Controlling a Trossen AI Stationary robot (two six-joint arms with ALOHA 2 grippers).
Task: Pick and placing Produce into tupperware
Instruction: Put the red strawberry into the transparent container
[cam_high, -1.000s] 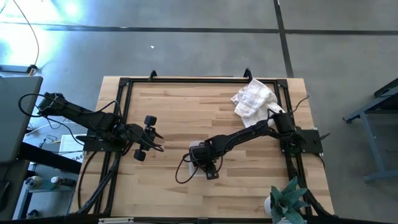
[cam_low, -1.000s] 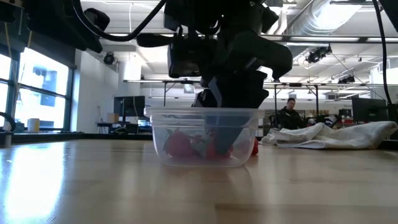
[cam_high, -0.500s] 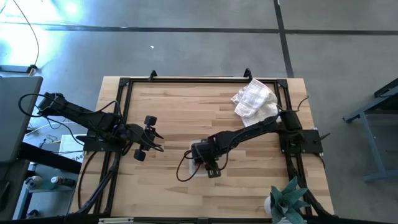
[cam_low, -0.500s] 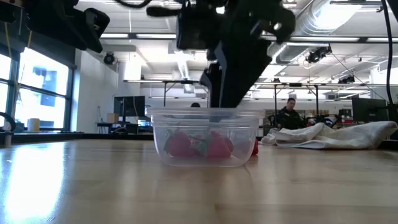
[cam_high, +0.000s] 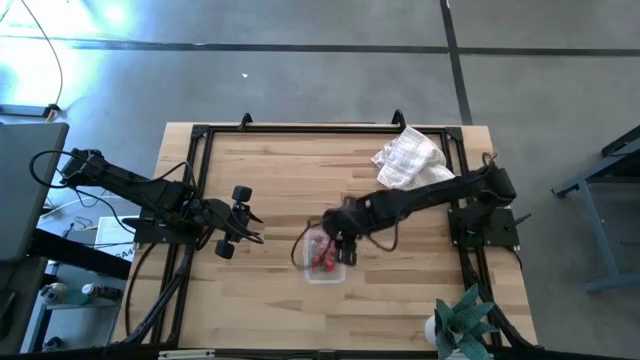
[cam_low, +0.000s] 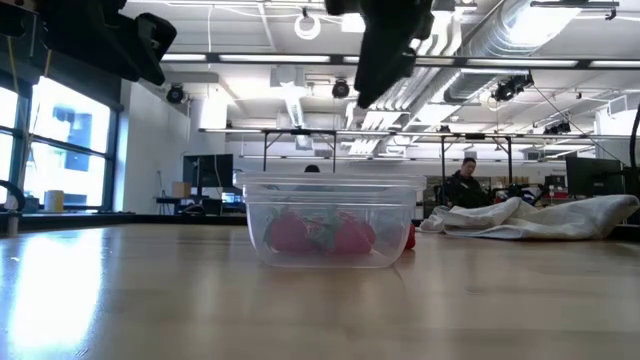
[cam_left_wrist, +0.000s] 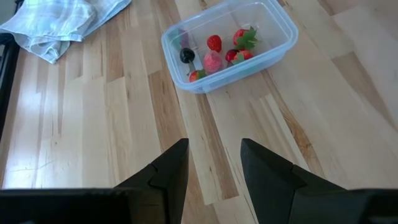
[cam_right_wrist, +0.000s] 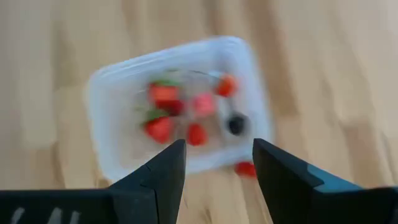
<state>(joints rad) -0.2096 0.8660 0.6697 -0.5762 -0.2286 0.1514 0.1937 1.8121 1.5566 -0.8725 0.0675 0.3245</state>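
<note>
R claw hung above the tupperware, fingers apart, nothing btwn them. Tupperware sat near counter centre, upright, lid off. Inside: several red berries, some w/ green tops, plus one dark piece. One red berry lay on the wood just outside the container wall; low view showed it at the far side of the tub. L claw waited at counter's left edge, well apart from the tub, fingers spread, empty. White checked cloth crumpled near the far right corner. Person seated in the room beyond.
</note>
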